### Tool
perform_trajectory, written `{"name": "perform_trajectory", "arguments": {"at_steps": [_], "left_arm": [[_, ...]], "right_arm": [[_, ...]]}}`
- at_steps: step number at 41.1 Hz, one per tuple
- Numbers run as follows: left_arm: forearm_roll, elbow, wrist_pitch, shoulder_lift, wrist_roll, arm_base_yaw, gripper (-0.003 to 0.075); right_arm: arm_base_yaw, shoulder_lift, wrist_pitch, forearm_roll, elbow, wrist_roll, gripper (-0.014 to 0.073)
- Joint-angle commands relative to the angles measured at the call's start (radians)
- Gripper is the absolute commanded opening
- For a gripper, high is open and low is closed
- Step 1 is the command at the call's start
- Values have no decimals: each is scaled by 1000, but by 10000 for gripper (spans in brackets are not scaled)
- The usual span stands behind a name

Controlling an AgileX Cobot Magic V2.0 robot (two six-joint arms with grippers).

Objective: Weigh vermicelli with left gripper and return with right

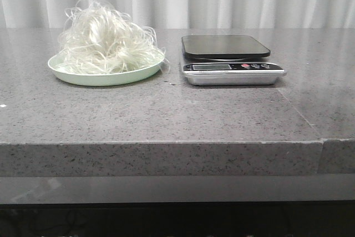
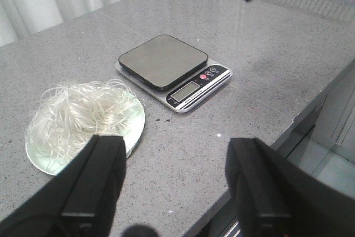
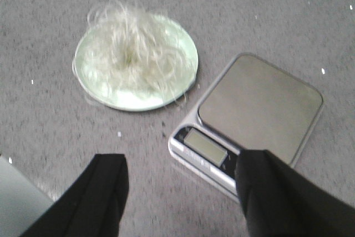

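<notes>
On the grey stone bench (image 1: 166, 115), vermicelli (image 1: 105, 40) heaped on a pale green plate (image 1: 105, 76) at left, kitchen scale (image 1: 230, 59) just beside it at right, platform bare, left claw (image 2: 175, 184) spread wide, empty, right claw (image 3: 180, 192) likewise wide, holding nothing.

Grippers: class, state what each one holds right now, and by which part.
Nothing. The left gripper and right gripper are open and empty; the vermicelli sits untouched on the plate.
</notes>
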Motion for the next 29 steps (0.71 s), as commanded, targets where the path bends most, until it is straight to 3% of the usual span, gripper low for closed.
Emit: {"name": "perform_trajectory", "arguments": {"at_steps": [1, 16, 29], "left_arm": [[-15, -27, -75, 2, -11, -7, 459], [-15, -27, -75, 2, -11, -7, 459], [-15, -27, -75, 2, -11, -7, 431]], "right_arm": [[-5, -114, -70, -25, 68, 6, 525], [-5, -442, -62, -25, 377, 7, 525], [-5, -593, -45, -25, 468, 6, 504]]}}
